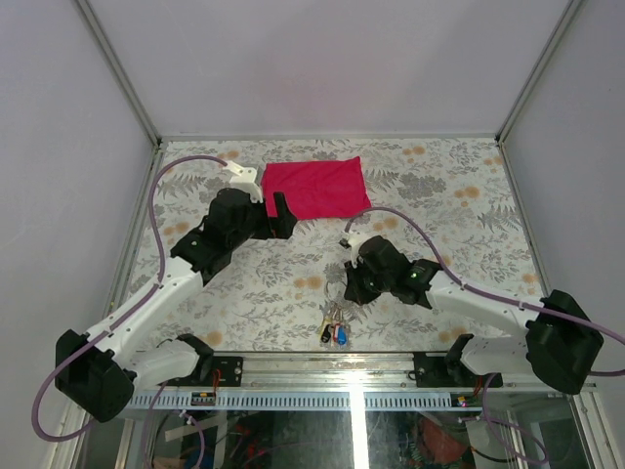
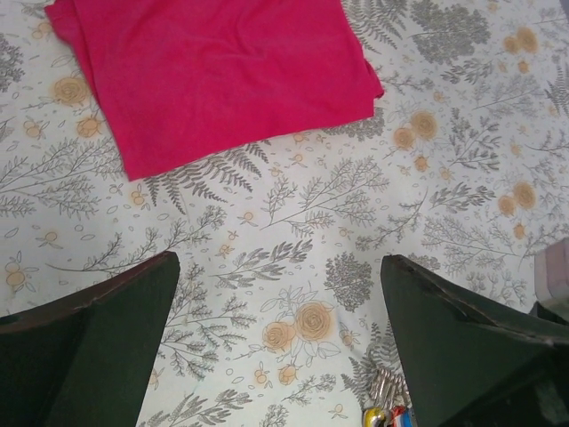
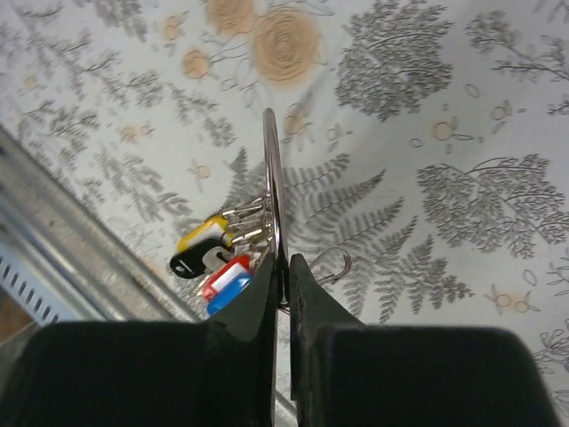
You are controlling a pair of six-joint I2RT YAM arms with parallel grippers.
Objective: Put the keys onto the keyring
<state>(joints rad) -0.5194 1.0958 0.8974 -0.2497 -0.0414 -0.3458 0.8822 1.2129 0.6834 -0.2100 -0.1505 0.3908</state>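
Right fingers (image 3: 307,302): pressed together on the keyring (image 3: 274,187), pinching the thin silver wire at its lower end; in the right wrist view they rise from the bottom centre of the frame
Keyring: seen edge-on in the right wrist view, standing as a narrow upright line from the fingertips to mid-frame; in the top view it sits at lower centre, just left of the right arm's black wrist
Keys (image 3: 218,258): bunched on the left side of the ring, their metal ends up against the wire and their yellow, black, red and blue heads pointing to the lower left; a small silver hook shows just right of the fingers; whether the heads touch the counter cannot be told
Keys from above (image 1: 335,330): a small cluster at lower centre, near the counter's near edge
Left fingers (image 2: 98,347): spread wide with nothing between them, one in each lower corner of the left wrist view, bare counter showing in the gap
Red cloth (image 2: 222,71): lying flat at the upper left of the left wrist view; in the top view at upper centre, the left fingers just beside its lower left corner
Counter (image 1: 469,215): pale with a grey leaf and tan flower print
Spacing: the two arms' fingers are well apart, the keys nearer the right pair
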